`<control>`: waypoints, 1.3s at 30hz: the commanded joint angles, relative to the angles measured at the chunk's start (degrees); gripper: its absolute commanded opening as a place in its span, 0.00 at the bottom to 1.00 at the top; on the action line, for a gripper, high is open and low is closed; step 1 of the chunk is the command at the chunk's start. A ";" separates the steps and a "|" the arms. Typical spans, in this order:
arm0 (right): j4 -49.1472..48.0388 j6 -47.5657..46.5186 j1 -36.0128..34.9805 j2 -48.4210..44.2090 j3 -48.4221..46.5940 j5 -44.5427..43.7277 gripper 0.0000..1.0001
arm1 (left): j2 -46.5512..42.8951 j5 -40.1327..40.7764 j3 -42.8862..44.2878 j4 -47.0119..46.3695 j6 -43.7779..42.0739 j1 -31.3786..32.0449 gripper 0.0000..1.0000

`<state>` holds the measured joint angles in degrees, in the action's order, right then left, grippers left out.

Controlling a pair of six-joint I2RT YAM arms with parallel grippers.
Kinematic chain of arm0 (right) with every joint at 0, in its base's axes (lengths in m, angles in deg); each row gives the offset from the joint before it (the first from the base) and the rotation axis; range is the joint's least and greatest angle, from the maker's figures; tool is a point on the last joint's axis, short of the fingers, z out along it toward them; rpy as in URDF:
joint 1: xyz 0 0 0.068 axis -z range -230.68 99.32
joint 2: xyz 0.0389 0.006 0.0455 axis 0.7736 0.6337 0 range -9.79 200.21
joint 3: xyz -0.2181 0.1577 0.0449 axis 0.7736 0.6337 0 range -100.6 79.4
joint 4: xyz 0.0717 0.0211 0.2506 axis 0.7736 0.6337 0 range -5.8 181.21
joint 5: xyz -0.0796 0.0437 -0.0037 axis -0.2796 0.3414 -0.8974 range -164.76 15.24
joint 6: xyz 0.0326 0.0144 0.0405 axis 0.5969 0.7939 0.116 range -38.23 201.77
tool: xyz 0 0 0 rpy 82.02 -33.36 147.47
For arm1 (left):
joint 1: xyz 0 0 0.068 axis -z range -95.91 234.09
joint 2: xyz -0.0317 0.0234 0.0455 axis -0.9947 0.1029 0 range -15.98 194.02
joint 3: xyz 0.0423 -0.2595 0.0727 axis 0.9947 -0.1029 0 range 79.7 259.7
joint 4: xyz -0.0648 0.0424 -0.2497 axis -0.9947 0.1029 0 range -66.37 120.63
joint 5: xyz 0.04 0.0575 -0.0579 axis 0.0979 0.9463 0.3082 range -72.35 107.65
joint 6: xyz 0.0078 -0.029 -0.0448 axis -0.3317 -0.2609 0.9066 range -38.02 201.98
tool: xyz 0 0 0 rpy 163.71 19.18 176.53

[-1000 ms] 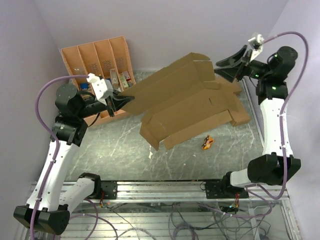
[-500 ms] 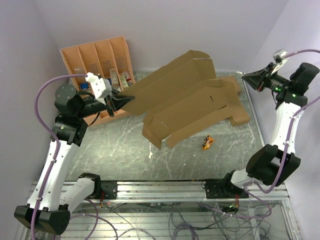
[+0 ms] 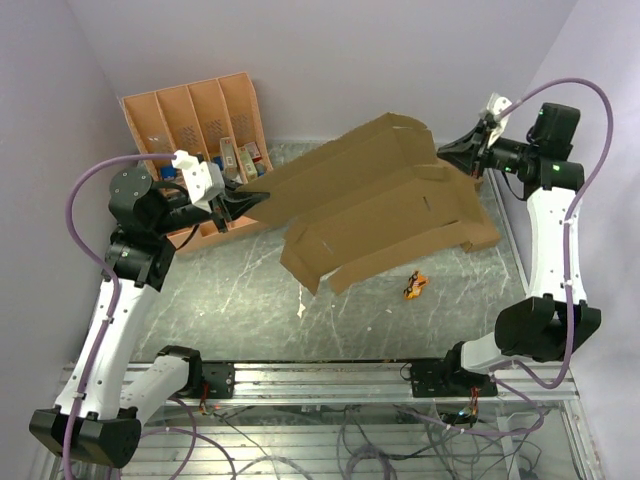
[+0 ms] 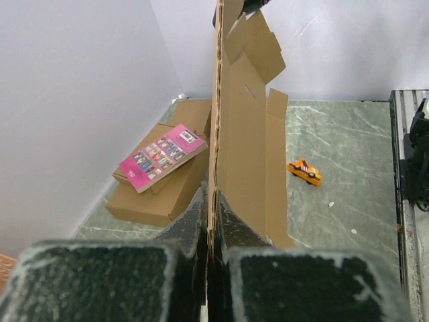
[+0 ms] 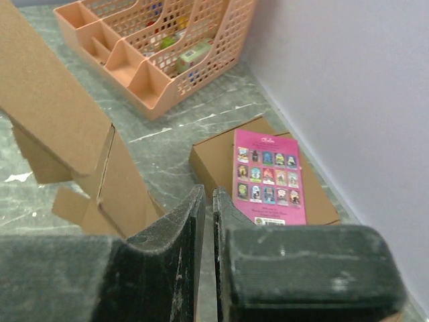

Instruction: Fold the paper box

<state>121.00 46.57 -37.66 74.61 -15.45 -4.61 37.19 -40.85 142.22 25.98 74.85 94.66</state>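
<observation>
Near the arm bases, a small orange toy (image 3: 415, 286) lies on the bench (image 3: 220, 300) below the paper box (image 3: 370, 200), which is held tilted above it, likely so the flaps can swing. The left tool (image 3: 245, 198) is clamped on the box's left edge, carrying it. Farther back, the right tool (image 3: 455, 152), fingers together on nothing visible, sits by the high right corner, probably to push a flap. Smaller boxes (image 3: 480, 235) and the wall crowd that side.
</observation>
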 commanded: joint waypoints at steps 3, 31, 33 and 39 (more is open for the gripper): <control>12.34 -12.20 -3.05 -0.01 -1.79 -1.06 0.12 | 0.07 -2.50 0.63 -6.42 -1.18 -0.52 0.07; 24.80 -23.38 -7.20 -1.65 -3.05 1.41 0.33 | 0.52 -7.35 0.75 -9.85 0.54 -1.17 0.07; 24.14 -22.98 -7.32 -1.29 -3.44 2.26 0.34 | 0.62 -8.04 0.93 -9.59 0.52 -1.19 0.07; 21.90 -22.96 -7.65 -0.88 -2.71 4.55 0.34 | 0.98 -10.31 0.94 -11.36 1.80 -1.18 0.07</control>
<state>144.91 23.53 -44.68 73.40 -17.35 -3.54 38.19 -47.65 142.22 19.92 75.39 93.81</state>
